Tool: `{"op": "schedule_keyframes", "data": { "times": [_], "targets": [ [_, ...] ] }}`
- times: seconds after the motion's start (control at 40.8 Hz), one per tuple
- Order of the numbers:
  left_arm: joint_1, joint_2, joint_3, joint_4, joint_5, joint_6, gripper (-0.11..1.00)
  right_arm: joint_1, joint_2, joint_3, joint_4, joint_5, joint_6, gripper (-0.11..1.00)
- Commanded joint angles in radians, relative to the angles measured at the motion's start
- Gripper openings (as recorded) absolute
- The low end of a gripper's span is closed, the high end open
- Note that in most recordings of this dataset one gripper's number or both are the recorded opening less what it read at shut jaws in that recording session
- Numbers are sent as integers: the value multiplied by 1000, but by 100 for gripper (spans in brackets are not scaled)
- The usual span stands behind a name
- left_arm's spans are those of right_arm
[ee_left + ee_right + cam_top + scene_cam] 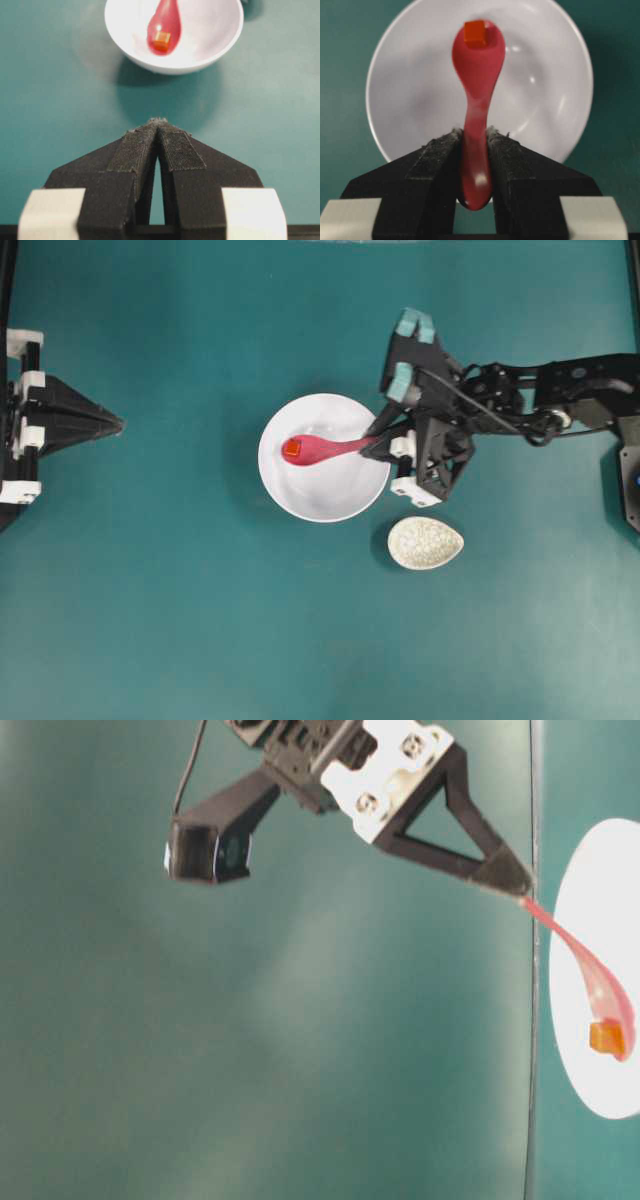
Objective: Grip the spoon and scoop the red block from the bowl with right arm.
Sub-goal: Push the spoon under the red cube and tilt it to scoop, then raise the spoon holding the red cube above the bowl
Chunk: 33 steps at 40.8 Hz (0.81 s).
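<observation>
1. Seen from overhead, the left gripper (115,423) rests at the left edge of the tabletop (160,620), pointing toward the middle and well apart from everything else. The left wrist view shows its state: the two padded fingers (135,150) meet at their tips, closed on nothing.
2. Near the middle of the tabletop sits the white bowl (325,502). Above its inside hangs the pink-red spoon (325,450), scoop to the left and handle running right, with the small red block (292,449) lying in the scoop.
3. The overhead view cannot say whether the spoon touches the bowl. The table-level view shows the spoon (590,970) curving away from the gripper tip with the block (607,1037) at its far end, but contact with the bowl still cannot be told.
4. The right gripper (380,440) reaches over the bowl's right rim. The right wrist view makes the grip plain: the fingers (435,160) clamp the spoon handle (476,150) from both sides.
5. Toward the right, just below the gripper, a small speckled cream dish (425,543) lies close beside the bowl; only the overhead view shows it.
</observation>
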Motion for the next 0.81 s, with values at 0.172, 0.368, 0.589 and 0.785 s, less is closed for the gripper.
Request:
{"op": "schedule_keyframes", "data": {
  "times": [0.172,0.368,0.589,0.785],
  "targets": [
    [-2,6,-25,2,3,0,0,18,-71,49,3,-81,5,24],
    [-2,6,-25,2,3,0,0,32,-103,83,5,-117,6,24],
    [-2,2,-25,2,3,-3,0,40,-149,120,29,-147,6,24],
    [-2,2,-25,2,3,-5,0,40,-199,129,34,-147,6,24]
  ]
}}
